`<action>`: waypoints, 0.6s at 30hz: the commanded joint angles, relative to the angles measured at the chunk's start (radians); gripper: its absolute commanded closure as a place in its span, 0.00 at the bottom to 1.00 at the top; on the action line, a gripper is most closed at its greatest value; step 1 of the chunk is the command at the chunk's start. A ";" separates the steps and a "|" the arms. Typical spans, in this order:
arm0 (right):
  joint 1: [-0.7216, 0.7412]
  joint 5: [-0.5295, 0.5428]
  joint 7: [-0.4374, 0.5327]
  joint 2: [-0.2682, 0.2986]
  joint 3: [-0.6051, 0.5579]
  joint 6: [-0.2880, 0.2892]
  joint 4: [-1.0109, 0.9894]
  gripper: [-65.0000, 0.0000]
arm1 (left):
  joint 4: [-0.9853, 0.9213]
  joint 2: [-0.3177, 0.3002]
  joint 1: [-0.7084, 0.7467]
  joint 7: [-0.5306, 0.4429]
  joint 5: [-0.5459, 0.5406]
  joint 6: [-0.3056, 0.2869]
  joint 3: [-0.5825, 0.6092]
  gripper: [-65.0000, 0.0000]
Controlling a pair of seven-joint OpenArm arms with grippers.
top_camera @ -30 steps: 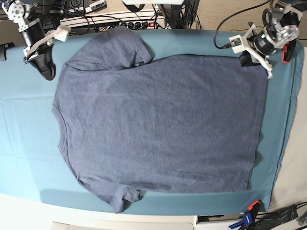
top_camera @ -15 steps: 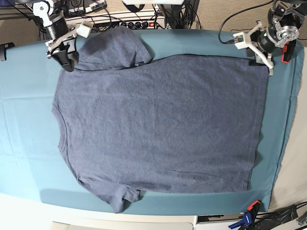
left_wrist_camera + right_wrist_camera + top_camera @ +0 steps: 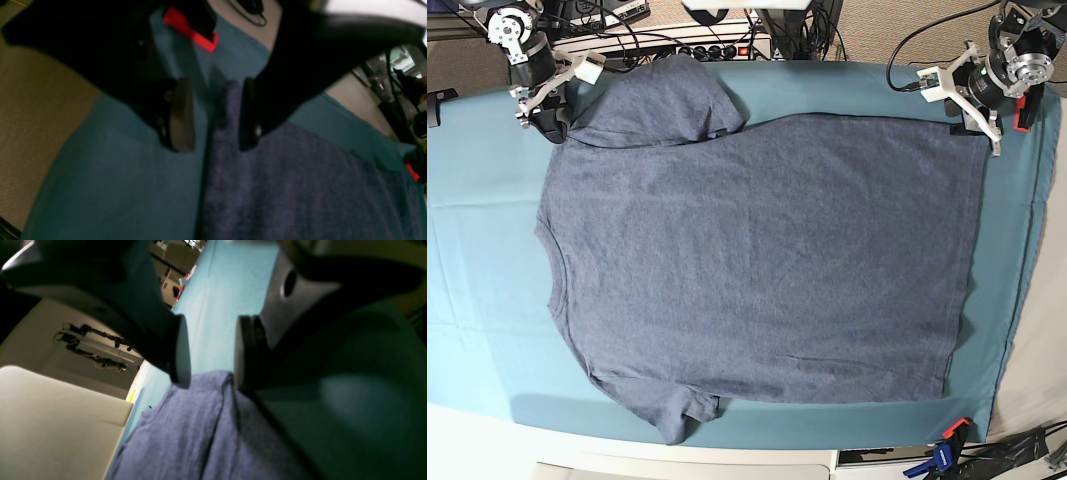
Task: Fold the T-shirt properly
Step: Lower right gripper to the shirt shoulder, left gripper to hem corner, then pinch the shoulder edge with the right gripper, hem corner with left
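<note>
Left gripper point(image 3: 213, 115) stands with its jaws parted, nothing clamped; the wrist view shows the hem corner of the T-shirt point(image 3: 300, 186) running up into the gap, one dark pad point(image 3: 181, 115) over the teal table cloth point(image 3: 116, 180), the other over the fabric. In the base view this gripper point(image 3: 972, 120) sits at the far right corner of the shirt, near a red clip point(image 3: 1024, 108) on the cloth edge.

Right gripper point(image 3: 210, 350) likewise parted, holding nothing. Wrist view: a fold of blue-grey sleeve fabric point(image 3: 200, 426) lies just below the two pads, cloth visible between them. Whether the pads touch the fabric cannot be told. In the base view this gripper point(image 3: 552, 120) is at the far left, beside the far sleeve.

T-shirt point(image 3: 767, 260) lies spread flat on the teal table cloth point(image 3: 477, 250), plain side up, neck to the left, hem to the right. Far sleeve points toward the far edge; near sleeve points toward the near edge. No lettering visible.

Power strip point(image 3: 677, 45) and cables beyond the far edge. Blue and orange clamp point(image 3: 947, 445) at the near right corner.
</note>
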 commanded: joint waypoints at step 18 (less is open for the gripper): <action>-0.039 -0.036 -0.020 0.025 0.001 0.314 0.002 0.64 | 0.006 -0.013 0.006 0.004 -0.026 -0.004 -0.003 0.62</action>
